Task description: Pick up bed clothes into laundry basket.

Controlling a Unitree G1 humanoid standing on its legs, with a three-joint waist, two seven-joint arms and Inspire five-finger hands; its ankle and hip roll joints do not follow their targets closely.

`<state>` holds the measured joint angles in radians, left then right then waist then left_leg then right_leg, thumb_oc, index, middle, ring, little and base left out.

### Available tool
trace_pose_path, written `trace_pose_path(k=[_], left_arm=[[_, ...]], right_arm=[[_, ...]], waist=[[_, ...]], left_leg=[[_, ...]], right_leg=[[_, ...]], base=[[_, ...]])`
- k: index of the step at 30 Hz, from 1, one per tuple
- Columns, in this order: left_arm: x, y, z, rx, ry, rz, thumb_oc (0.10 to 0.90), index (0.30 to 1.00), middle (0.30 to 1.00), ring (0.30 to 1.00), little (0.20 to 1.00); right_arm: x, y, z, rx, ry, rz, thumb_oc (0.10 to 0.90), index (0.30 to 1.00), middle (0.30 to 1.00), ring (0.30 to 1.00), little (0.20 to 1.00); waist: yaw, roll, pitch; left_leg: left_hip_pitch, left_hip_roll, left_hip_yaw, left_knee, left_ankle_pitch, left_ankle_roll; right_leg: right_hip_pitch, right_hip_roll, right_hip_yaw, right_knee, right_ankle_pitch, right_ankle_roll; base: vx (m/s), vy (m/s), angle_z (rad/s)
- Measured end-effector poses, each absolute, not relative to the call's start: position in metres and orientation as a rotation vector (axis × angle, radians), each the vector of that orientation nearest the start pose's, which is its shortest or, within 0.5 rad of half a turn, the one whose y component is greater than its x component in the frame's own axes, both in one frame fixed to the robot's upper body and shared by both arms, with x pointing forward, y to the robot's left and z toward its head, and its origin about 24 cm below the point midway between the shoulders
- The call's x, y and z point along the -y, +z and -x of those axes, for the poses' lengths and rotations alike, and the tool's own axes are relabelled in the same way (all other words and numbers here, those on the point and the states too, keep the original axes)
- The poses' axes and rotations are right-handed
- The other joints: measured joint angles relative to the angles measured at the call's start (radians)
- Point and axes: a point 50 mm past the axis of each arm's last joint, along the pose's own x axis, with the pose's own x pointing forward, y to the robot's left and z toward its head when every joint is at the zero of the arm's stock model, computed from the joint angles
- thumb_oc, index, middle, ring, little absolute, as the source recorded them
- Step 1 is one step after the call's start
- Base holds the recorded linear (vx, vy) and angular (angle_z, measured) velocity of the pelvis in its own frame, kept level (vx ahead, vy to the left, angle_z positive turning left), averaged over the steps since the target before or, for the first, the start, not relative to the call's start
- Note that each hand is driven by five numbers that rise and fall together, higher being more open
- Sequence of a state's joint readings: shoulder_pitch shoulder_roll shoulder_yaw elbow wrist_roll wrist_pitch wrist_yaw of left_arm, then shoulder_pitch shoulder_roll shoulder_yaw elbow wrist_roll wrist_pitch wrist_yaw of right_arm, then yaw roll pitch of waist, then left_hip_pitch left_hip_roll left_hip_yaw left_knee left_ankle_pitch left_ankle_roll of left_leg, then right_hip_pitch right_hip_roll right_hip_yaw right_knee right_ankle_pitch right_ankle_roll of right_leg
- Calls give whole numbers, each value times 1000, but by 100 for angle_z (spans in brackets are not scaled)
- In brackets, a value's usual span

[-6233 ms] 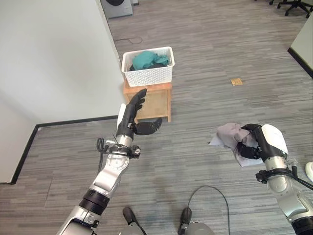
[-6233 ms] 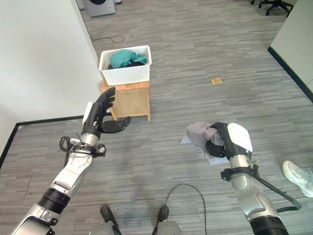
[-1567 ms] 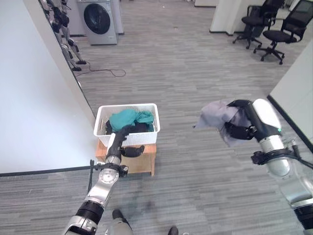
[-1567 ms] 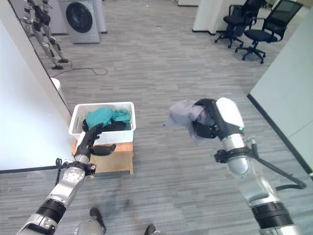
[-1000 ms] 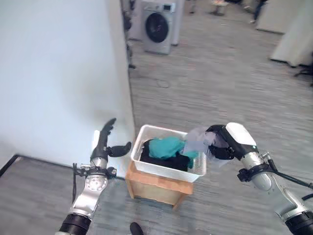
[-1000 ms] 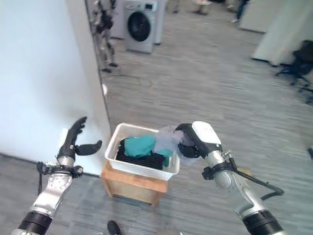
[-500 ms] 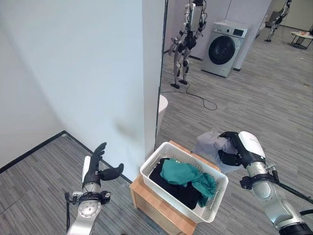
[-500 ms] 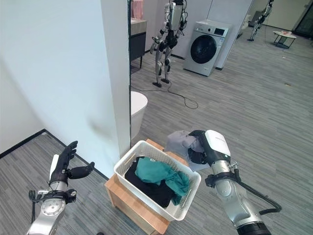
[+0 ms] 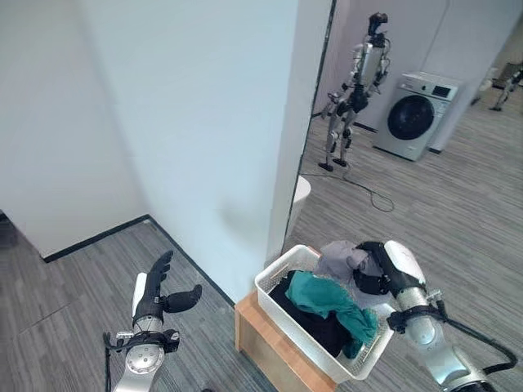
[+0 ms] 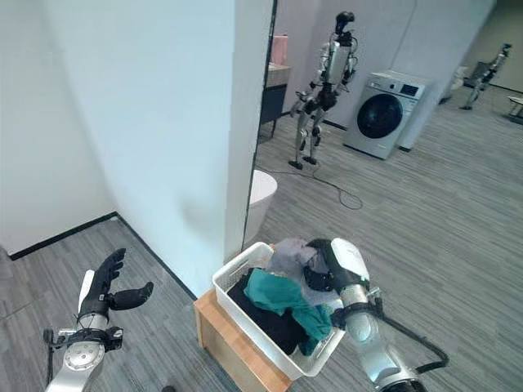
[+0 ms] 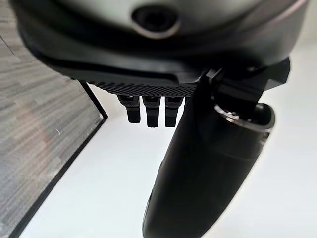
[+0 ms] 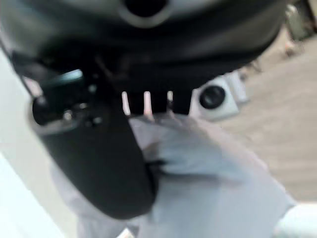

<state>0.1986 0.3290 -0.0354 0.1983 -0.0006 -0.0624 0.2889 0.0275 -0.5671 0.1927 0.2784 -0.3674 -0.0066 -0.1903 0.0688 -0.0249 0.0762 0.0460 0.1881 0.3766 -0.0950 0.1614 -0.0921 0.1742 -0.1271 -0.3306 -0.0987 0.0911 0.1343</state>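
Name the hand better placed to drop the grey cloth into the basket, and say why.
Right. The right hand already grips the grey cloth over the white basket; the left hand is open, off to the side, holding nothing.

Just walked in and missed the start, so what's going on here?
The robot is loading laundry. Its right hand grips a grey cloth over the white laundry basket, which sits on a wooden stool and already holds teal and black clothes. The cloth is not released yet. The left hand hangs open and empty, off to the side.
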Motion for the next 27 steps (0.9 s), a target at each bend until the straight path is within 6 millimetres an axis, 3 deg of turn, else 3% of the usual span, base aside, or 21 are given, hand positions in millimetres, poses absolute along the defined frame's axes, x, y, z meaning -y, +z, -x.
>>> trace_pose_path(k=[3,7,9,10,11,14,16,18,19,20,21,22,24,25,27], left_arm=[[-242,-24,-193,-295,294,-360,800,900,900,900,900],[-243,-29,-190,-327,282,-345,800,900,900,900,900],[-244,-29,-193,-325,281,-348,800,900,900,900,900],[-243,-29,-193,-325,280,-347,800,900,900,900,900],[-241,-30,-194,-326,273,-346,800,900,900,900,900],[-239,-26,-201,-305,242,-369,800,900,900,900,900],[-239,-16,-216,-257,233,-380,800,900,900,900,900],[-236,-15,-223,-248,234,-371,800,900,900,900,900],[-233,-12,-228,-234,231,-359,800,900,900,900,900],[-228,-7,-235,-205,224,-349,800,900,900,900,900],[-228,0,-243,-169,216,-356,800,900,900,900,900],[-227,7,-252,-136,216,-353,800,900,900,900,900],[-222,7,-259,-137,203,-343,800,900,900,900,900],[-220,10,-264,-126,204,-337,800,900,900,900,900],[-225,16,-267,-106,212,-355,800,900,900,900,900]], right_arm=[[259,-21,-225,-352,15,965,400,300,300,300,300],[269,-30,-223,-429,-18,950,400,300,300,300,300],[271,-28,-227,-425,-42,942,400,300,300,300,300],[272,-24,-234,-411,-52,945,400,300,300,300,300],[273,-19,-239,-396,-60,952,400,300,300,300,300],[271,-10,-251,-360,-88,935,400,300,300,300,300],[271,3,-270,-315,-131,925,400,300,300,300,300],[269,22,-287,-249,-155,934,400,300,300,300,300],[267,33,-297,-209,-175,936,400,300,300,300,300],[268,34,-301,-211,-185,939,400,300,300,300,300],[266,30,-301,-220,-182,938,430,345,345,345,345],[264,34,-309,-214,-175,952,800,900,900,900,900],[264,46,-322,-193,-177,997,800,900,900,900,900],[266,46,-324,-208,-186,1004,800,900,900,900,900],[265,43,-325,-220,-170,1018,800,900,900,900,900]], waist=[[9,3,1],[15,17,-1],[12,6,6],[14,7,19],[13,24,30],[12,39,58],[6,33,100],[5,62,139],[8,93,160],[16,106,165],[13,75,170],[26,42,188],[10,76,204],[3,69,217],[12,49,226]], left_leg=[[-23,0,-1,0,2,-3],[-58,0,-3,0,2,-4],[-88,-6,6,0,-5,-43],[-102,-10,8,4,28,-72],[-104,-7,12,1,23,-75],[-151,-16,9,0,25,-66],[-213,-28,19,10,31,-66],[-244,-28,24,46,28,-63],[-253,-33,24,11,31,-57],[-292,-17,14,19,14,-79],[-310,-32,26,22,10,-87],[-317,-47,19,21,54,-59],[-274,-22,19,0,58,-70],[-280,-33,19,-1,75,-32],[-273,-35,20,-1,75,-24]], right_leg=[[-18,0,-2,0,3,-4],[-34,1,-22,0,3,-4],[-83,-18,-32,-1,11,-16],[-101,-33,-46,-1,30,-26],[-102,-32,-49,-1,36,-19],[-144,-31,-47,-1,46,3],[-211,-62,-50,-1,65,-18],[-247,-74,-37,-1,81,-9],[-271,-59,-22,8,91,13],[-295,-30,-24,47,84,5],[-292,-46,-18,17,69,-21],[-319,-72,-19,-3,94,-26],[-338,-66,-19,-2,102,-12],[-339,-77,-16,-2,112,5],[-329,-83,-18,-3,111,6]], base=[[37,-25,10],[-6,-23,13],[-47,-4,5],[-104,22,-11],[-79,17,-8],[-92,48,5],[-73,48,6],[-49,46,-28],[-20,25,-22],[0,0,0],[-21,29,9],[0,0,0],[8,28,-1],[5,24,9],[14,46,11]])
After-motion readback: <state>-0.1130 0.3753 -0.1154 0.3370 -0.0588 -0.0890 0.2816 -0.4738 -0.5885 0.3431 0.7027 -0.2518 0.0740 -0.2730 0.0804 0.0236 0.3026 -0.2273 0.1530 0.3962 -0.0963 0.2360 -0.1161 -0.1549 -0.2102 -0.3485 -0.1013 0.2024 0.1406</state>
